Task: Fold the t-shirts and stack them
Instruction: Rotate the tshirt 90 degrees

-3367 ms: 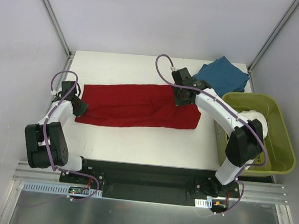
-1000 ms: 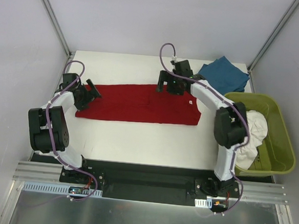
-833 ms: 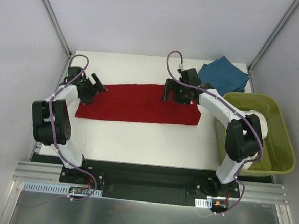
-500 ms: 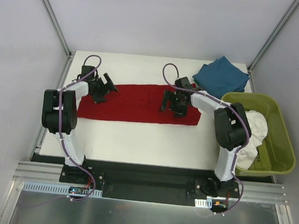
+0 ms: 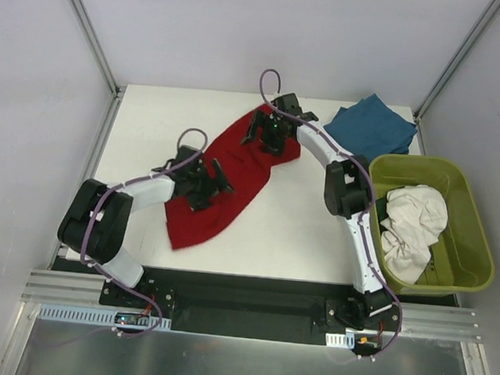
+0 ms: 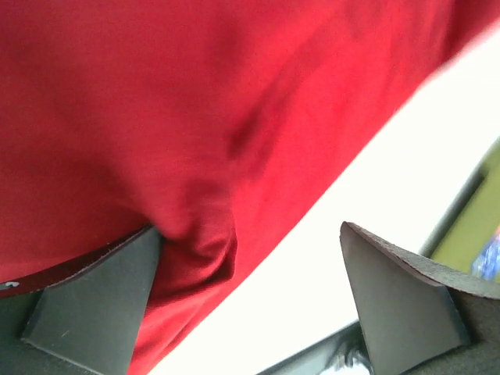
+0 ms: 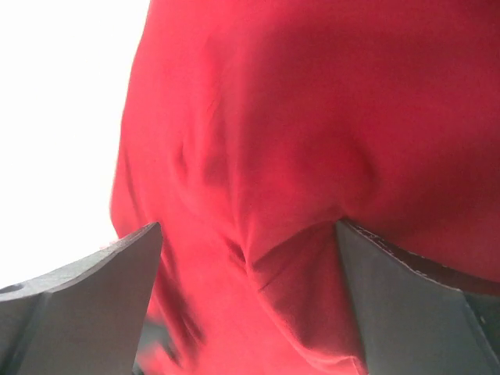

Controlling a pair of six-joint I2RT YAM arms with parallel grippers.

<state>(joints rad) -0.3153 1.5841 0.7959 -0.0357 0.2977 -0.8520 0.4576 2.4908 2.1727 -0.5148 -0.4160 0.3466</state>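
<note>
From the top camera, the deep red t-shirt (image 5: 234, 173) lies slantwise on the white surface (image 5: 298, 234), one end bunched near the far middle and the other trailing toward the near left. The left tool (image 5: 210, 186) sits on the shirt's middle stretch, and the right tool (image 5: 265, 137) sits on the far end. The teal-blue t-shirt (image 5: 370, 125) lies folded at the far right corner, well apart from the red one. The white t-shirt (image 5: 410, 229) is heaped inside the olive-green tub (image 5: 479, 255) at the right edge.

In the left wrist camera, the left tool (image 6: 250, 234) has its fingers (image 6: 86, 305) set wide apart. Red cloth fills the frame above them and pushes up in a soft ridge against the left finger (nothing is pinched). Bare surface (image 6: 375, 156) shows to the right, with a sliver of the tub (image 6: 473, 226) beyond it.

In the right wrist camera, the right tool (image 7: 248, 226) is likewise spread wide, its fingers (image 7: 406, 305) on either side of a wrinkled mound of red cloth (image 7: 312, 117). Bare surface (image 7: 55, 94) shows at the left.
</note>
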